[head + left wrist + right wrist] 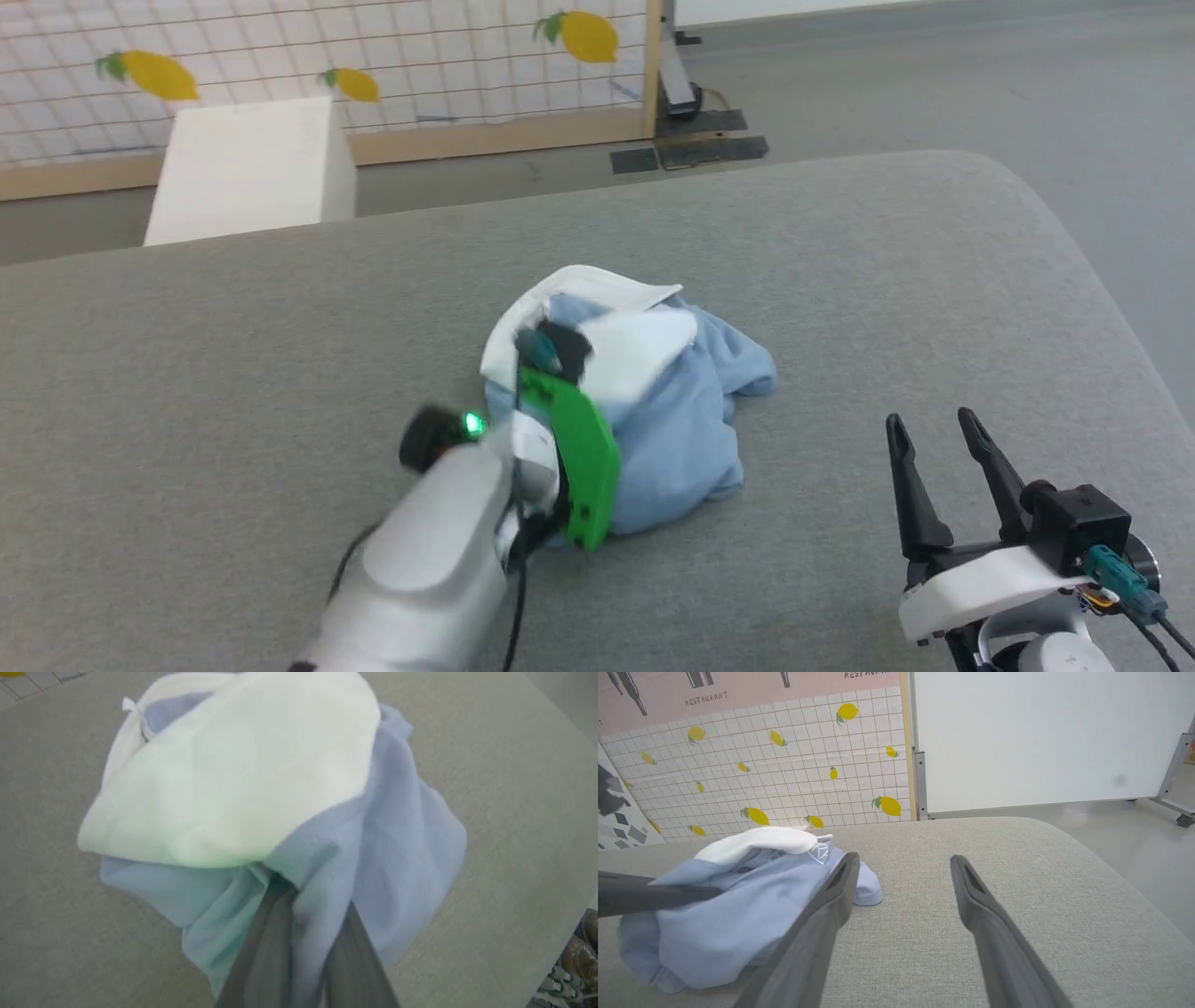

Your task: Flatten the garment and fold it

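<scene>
Reaching in from the lower left of the head view: left gripper [313, 900] clamped on a fold of light blue cloth, fingertips buried in it. At frame centre: the garment [681, 429], bunched in a heap on the grey padded surface [233, 373], white collar uppermost. At lower right: right gripper [934, 420] released, fingers spread, clear of the heap.

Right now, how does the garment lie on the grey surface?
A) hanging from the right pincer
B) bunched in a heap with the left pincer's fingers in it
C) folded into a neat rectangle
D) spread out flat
B: the garment sits crumpled in a heap, the left pincer sunk in its blue folds; the right pincer stands open, apart from it.
</scene>
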Robot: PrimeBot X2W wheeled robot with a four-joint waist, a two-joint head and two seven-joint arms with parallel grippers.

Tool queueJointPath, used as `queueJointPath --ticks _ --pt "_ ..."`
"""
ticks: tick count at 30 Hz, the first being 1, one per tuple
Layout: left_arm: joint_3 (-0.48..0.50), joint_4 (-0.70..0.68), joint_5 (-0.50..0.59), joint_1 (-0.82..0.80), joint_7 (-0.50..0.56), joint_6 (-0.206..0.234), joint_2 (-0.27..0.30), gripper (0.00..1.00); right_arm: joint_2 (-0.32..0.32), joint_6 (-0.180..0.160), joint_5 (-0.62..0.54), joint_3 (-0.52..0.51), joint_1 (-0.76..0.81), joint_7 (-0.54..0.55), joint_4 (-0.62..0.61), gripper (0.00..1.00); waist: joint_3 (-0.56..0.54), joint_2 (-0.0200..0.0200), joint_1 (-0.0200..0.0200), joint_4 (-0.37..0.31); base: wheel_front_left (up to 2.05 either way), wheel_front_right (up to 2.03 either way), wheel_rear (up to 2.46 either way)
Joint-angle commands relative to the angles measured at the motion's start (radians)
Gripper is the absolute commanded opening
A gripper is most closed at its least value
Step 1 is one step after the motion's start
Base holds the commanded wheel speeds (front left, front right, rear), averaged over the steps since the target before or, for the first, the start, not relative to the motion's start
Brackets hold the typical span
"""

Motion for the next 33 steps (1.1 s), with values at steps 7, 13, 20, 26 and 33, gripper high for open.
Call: queueJointPath --ticks 7,13,20,26,33 --pt "-0.044 0.003 -0.053 0.050 0.150 -0.006 0.009 1.00 0.000 -0.002 0.019 0.003 0.007 0.005 -0.004 1.00 0.029 0.0000 0.0001 0.015 0.00 0.00 0.00" --pt "0.018 -0.136 -0.029 0.046 -0.083 0.038 0.032 1.00 0.000 -0.002 0.022 -0.001 -0.004 -0.001 -0.003 1.00 0.033 0.0000 0.0001 0.052 0.00 0.00 0.00" --pt "0.114 -0.301 0.055 0.077 -0.450 0.154 0.081 1.00 0.000 -0.002 0.024 0.001 -0.009 -0.008 0.000 1.00 0.028 0.0000 0.0001 0.078 0.00 0.00 0.00" --pt "0.132 -0.341 0.063 0.182 -0.480 0.207 0.122 1.00 0.000 -0.002 0.023 0.004 -0.009 -0.010 0.002 1.00 0.025 0.0000 0.0001 0.082 0.00 0.00 0.00" --pt "0.110 -0.354 0.024 0.332 -0.372 0.218 0.160 1.00 0.000 -0.002 0.025 0.006 -0.011 -0.011 -0.001 1.00 0.034 0.0000 0.0001 0.070 0.00 0.00 0.00"
